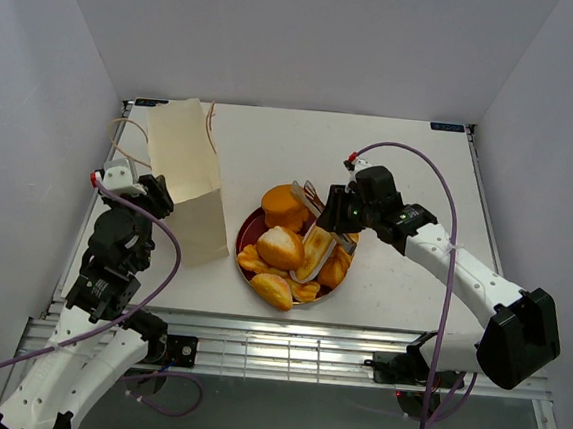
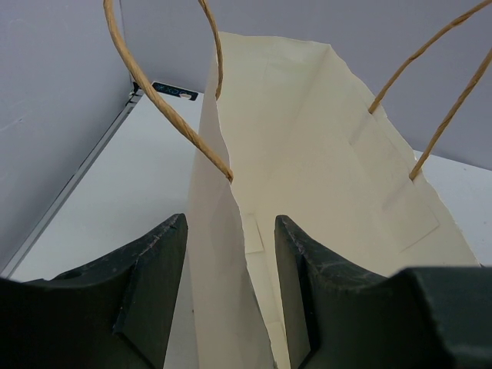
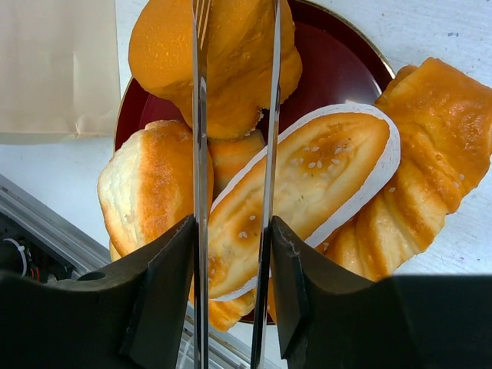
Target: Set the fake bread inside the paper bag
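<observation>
Two grippers in play. Well left of the plate [image 3: 330, 77], left gripper [image 2: 231, 231] pinched on a wall of the paper bag [image 1: 184, 176], propping it upright just beside the plate's left rim, mouth upward. Thin paper: light, quick to crease, likely to tip if nudged. On the plate, all the fake bread [image 1: 282, 246] heaped and touching: round bun [image 3: 161, 46] at the far side, rolls nearer, a cream-edged loaf [image 3: 323, 165] lying aslant. Glossy, so probably light and slick; best taken across a narrow waist rather than over a rounded crown. Over the plate's right half, right gripper [image 3: 234, 192], slim blades slightly apart above the loaf's lower end; gripping or merely hovering, cannot tell. Open table right of and beyond the plate; leftward, a high lift over the bag's rim, minding the string handles [image 2: 165, 114] and the narrow mouth.
</observation>
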You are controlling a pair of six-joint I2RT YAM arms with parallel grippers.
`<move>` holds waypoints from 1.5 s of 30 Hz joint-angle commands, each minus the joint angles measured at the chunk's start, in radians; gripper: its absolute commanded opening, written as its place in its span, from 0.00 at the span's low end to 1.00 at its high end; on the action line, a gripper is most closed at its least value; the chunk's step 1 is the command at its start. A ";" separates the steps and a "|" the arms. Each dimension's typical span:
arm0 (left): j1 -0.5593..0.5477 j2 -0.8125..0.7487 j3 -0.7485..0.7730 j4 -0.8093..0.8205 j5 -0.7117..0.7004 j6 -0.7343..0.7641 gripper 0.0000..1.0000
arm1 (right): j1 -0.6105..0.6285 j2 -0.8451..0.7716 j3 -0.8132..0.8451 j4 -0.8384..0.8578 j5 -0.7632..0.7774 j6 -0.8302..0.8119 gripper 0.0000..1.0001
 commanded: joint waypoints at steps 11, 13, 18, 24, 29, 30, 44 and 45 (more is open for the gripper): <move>-0.008 -0.018 -0.009 0.001 -0.016 0.009 0.60 | 0.004 -0.037 0.019 -0.034 -0.075 -0.010 0.33; -0.008 -0.019 -0.009 0.003 -0.018 0.009 0.60 | 0.004 -0.043 0.025 -0.034 -0.080 -0.012 0.30; -0.010 -0.022 -0.009 0.001 -0.024 0.011 0.60 | 0.005 -0.047 0.047 -0.056 -0.083 -0.025 0.24; -0.010 -0.022 -0.010 0.003 -0.030 0.011 0.60 | 0.004 -0.056 0.076 -0.065 -0.083 -0.035 0.17; -0.012 -0.028 -0.012 0.003 -0.038 0.012 0.60 | 0.005 -0.052 0.105 -0.063 -0.096 -0.035 0.11; -0.012 -0.030 -0.013 0.003 -0.041 0.012 0.60 | 0.004 -0.052 0.110 -0.063 -0.101 -0.035 0.10; -0.021 -0.068 -0.024 0.018 -0.081 0.026 0.68 | 0.005 -0.072 0.167 -0.074 -0.107 -0.039 0.08; -0.021 -0.071 -0.024 0.018 -0.087 0.026 0.69 | 0.005 -0.073 0.168 -0.073 -0.110 -0.038 0.08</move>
